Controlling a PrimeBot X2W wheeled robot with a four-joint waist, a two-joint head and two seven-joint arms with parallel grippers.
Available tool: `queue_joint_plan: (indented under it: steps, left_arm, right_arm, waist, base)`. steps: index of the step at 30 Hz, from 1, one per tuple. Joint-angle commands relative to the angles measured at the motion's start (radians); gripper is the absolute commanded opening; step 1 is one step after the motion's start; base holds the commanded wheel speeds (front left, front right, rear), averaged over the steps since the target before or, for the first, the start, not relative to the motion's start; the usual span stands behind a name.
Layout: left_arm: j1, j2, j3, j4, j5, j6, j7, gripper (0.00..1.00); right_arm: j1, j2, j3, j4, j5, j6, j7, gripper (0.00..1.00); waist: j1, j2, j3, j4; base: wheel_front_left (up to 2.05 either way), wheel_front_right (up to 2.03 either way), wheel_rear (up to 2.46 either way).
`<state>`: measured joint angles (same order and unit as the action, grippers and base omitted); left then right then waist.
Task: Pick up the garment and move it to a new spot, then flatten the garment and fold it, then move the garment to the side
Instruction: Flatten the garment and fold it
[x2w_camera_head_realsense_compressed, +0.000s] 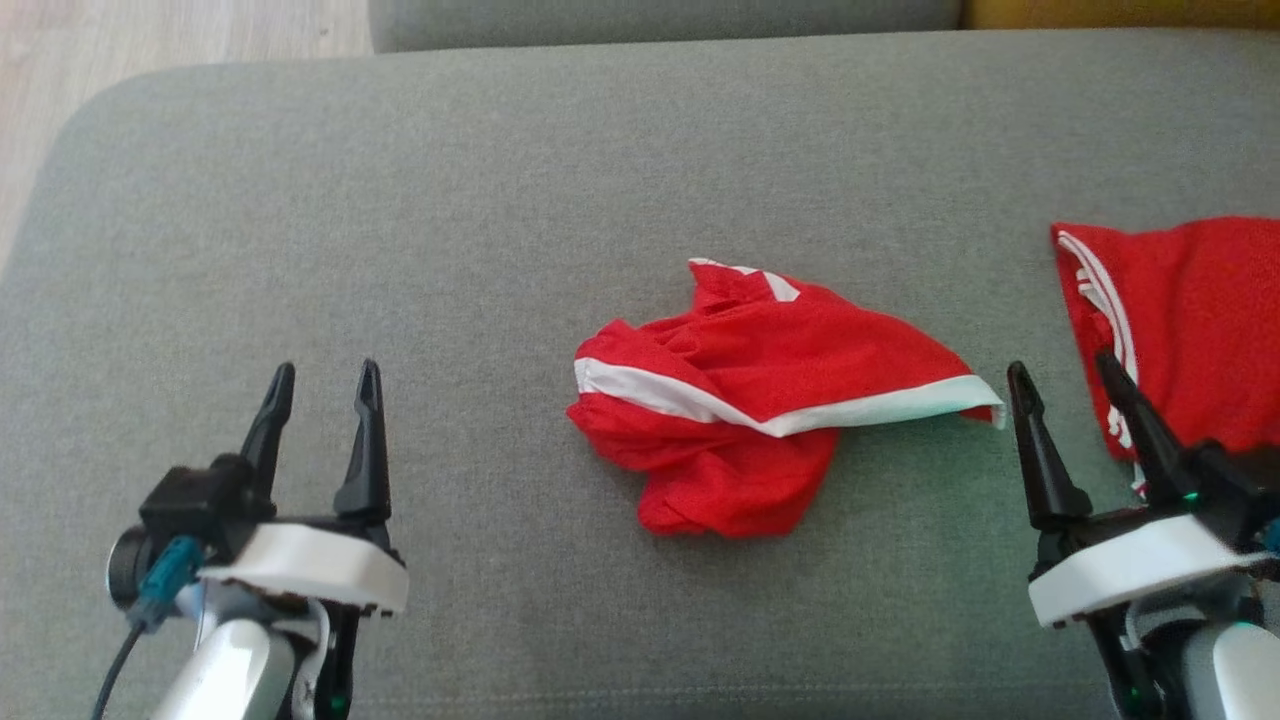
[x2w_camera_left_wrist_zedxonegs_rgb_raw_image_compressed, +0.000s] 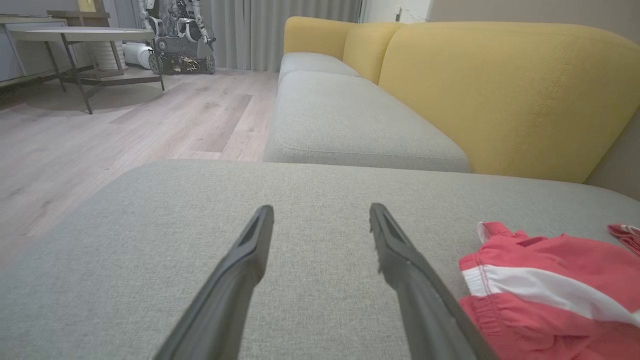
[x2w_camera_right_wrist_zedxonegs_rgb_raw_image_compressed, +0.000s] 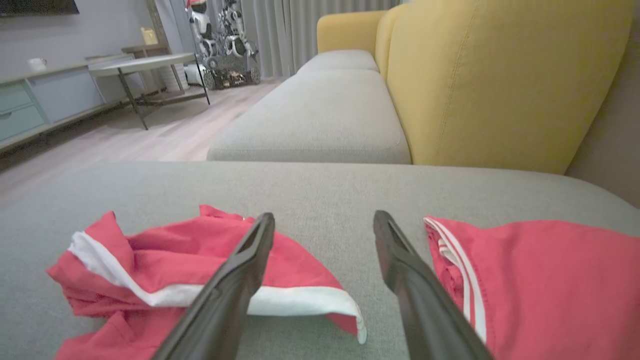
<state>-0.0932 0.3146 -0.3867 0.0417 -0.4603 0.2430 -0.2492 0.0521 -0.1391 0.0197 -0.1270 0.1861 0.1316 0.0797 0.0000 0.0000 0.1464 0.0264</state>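
Two hands spread empty, left hand (x2w_camera_head_realsense_compressed: 327, 370) and right hand (x2w_camera_head_realsense_compressed: 1062, 368); crumpled red garment (x2w_camera_head_realsense_compressed: 760, 400) (white-banded) lies between them.

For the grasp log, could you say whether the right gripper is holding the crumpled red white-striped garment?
No, the right gripper stands open beside the crumpled red white-striped garment, gripping nothing.

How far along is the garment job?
Barely begun, apparently: the crumpled red garment with white band lies loose mid-seat on the grey fabric sofa cushion. In hand: nothing; left hand and right hand are open, empty. Left: flattening, folding, moving aside. A second red white-striped garment lies at right.
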Motion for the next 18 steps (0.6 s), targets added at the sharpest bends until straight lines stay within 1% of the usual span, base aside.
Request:
queue_joint_plan:
  steps: [1, 5, 11, 18]
  left_arm:
    - [-0.008, 0.032, 0.041, -0.031, -0.003, 0.007, -0.002, 1.00]
    - [0.014, 0.038, 0.035, -0.052, 0.002, 0.022, 0.012, 1.00]
    - [0.030, 0.041, 0.024, -0.071, 0.002, 0.029, 0.028, 1.00]
    - [0.028, 0.044, 0.021, -0.063, -0.007, 0.020, 0.027, 1.00]
  right_arm:
    - [-0.019, 0.000, 0.008, -0.055, -0.003, -0.001, -0.002, 1.00]
    - [-0.020, 0.019, 0.000, -0.075, -0.005, -0.001, -0.004, 1.00]
    - [-0.015, 0.034, 0.007, -0.081, -0.007, -0.001, -0.002, 1.00]
    - [-0.017, 0.041, 0.007, -0.079, -0.005, -0.001, -0.002, 1.00]
  waist:
    - [0.0000, 0.0000, -0.013, -0.004]
    - [0.0000, 0.0000, -0.027, -0.008]
    - [0.0000, 0.0000, -0.030, -0.008]
    - [0.0000, 0.0000, -0.028, -0.008]
  base:
    - [0.00, 0.00, 0.00]
    - [0.00, 0.00, 0.00]
    - [0.00, 0.00, 0.00]
    - [0.00, 0.00, 0.00]
